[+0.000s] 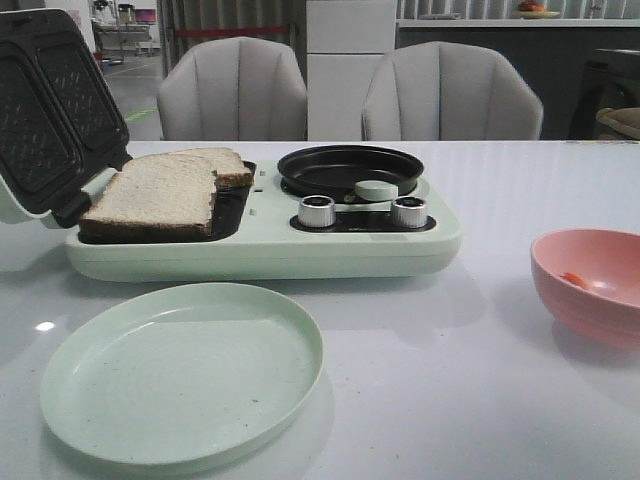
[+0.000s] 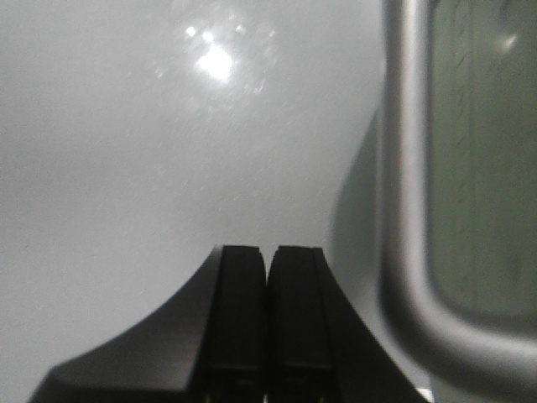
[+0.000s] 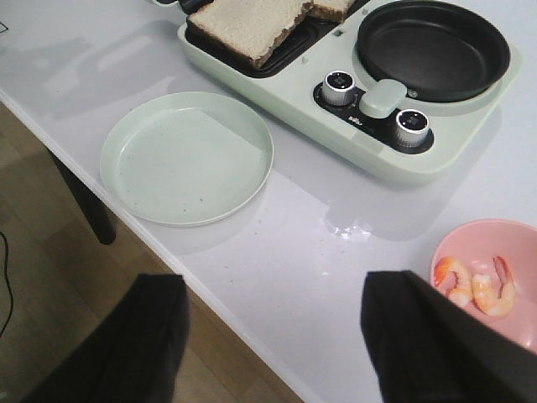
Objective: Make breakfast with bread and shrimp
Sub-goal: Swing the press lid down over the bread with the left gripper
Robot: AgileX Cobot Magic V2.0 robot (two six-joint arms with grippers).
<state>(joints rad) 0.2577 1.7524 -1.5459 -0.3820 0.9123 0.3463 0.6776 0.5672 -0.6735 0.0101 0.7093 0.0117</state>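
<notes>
Two slices of bread (image 1: 160, 192) (image 3: 250, 23) lie overlapping on the dark grill plate of the pale green breakfast maker (image 1: 260, 255) (image 3: 369, 143), whose waffled lid (image 1: 45, 110) stands open at the left. Shrimp (image 3: 478, 287) lie in a pink bowl (image 1: 592, 285) (image 3: 520, 252) at the right; in the front view only an orange bit of shrimp (image 1: 574, 279) shows. My right gripper (image 3: 277, 290) hangs open above the table's front edge, apart from the bowl. My left gripper (image 2: 268, 256) is shut on the edge of the lid, well above the white table. Neither arm shows in the front view.
An empty pale green plate (image 1: 180, 370) (image 3: 186, 157) sits in front of the breakfast maker. The maker's round black pan (image 1: 350, 170) (image 3: 432, 49) is empty, with two silver knobs (image 1: 317, 211) before it. Two grey chairs (image 1: 235, 90) stand behind the table. Floor shows past the table edge (image 3: 210, 294).
</notes>
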